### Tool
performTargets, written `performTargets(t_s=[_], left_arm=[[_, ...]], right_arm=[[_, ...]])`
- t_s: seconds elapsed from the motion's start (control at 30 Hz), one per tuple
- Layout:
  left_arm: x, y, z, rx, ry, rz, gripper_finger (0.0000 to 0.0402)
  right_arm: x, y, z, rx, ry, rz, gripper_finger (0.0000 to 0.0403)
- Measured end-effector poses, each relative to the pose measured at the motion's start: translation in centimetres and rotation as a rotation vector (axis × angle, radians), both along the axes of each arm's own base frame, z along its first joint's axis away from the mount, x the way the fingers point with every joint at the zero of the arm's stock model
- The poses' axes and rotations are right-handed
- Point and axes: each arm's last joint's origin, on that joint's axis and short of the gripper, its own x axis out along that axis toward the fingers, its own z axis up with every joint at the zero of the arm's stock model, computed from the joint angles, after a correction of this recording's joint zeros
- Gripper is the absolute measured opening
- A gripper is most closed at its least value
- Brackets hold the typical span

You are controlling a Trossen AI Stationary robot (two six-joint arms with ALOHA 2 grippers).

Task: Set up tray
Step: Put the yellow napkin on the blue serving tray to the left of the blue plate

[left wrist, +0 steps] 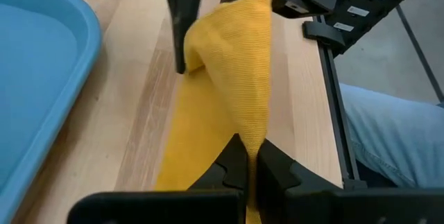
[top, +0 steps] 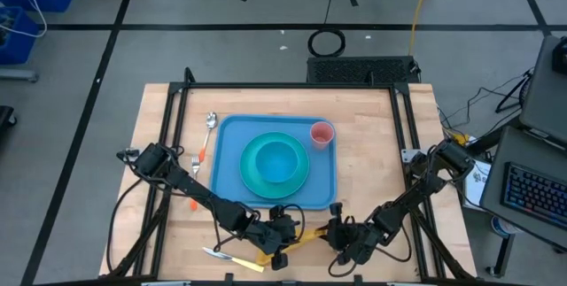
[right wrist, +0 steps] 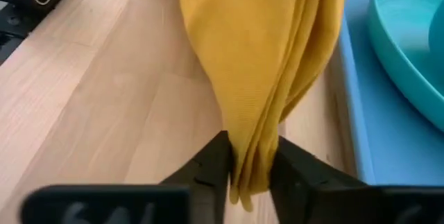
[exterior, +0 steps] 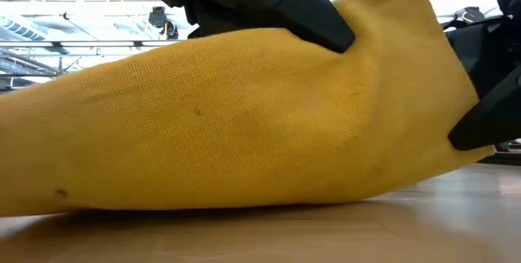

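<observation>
While both jaws pinch the yellow cloth at the table's near edge, tray sits mid-table holding plate with bowl and cup; spoon, fork, knife remain outside

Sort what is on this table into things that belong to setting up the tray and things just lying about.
Part of the job:
- large blue plastic tray holding a round turquoise plate and bowl and a small pink cup
- yellow cloth napkin, pinched by both the left gripper and the right gripper
- spoon, fork and knife on the wood

Just lying about:
- nothing else on the table
</observation>
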Motion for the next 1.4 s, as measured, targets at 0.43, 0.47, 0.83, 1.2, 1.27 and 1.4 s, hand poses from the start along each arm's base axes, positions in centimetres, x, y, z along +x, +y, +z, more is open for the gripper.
performTargets(t_s=[0.43, 0.47, 0.83, 1.2, 1.27, 1.4], left_arm=[[-0.3, -0.1, 0.2, 0.022, 0.001, 0.011, 0.0006], [-0.4, -0.2, 0.4, 0.032, -0.008, 0.01, 0.0006], [-3.8, -0.8, 5.3, 0.2, -0.074, 0.113, 0.0006], [-5.1, -0.2, 5.5, 0.302, -0.041, 0.232, 0.0006], [-5.5, -0.1, 5.4, 0.336, -0.04, 0.286, 0.0006], [-6.2, -0.7, 5.4, 0.397, -0.066, 0.308, 0.0006]], right_arm=[[-0.1, 0.2, 1.7, 0.026, -0.039, 0.049, 0.0005], [-0.2, 0.1, 2.3, 0.033, -0.052, 0.053, 0.0004], [-0.3, -1.7, 8.8, 0.089, -0.198, 0.131, 0.0001], [3.9, -4.5, 11.2, 0.109, -0.174, 0.223, 0.0001], [4.4, -4.9, 11.5, 0.096, -0.165, 0.222, 0.0001], [5.2, -5.9, 12.0, 0.079, -0.162, 0.23, 0.0]])
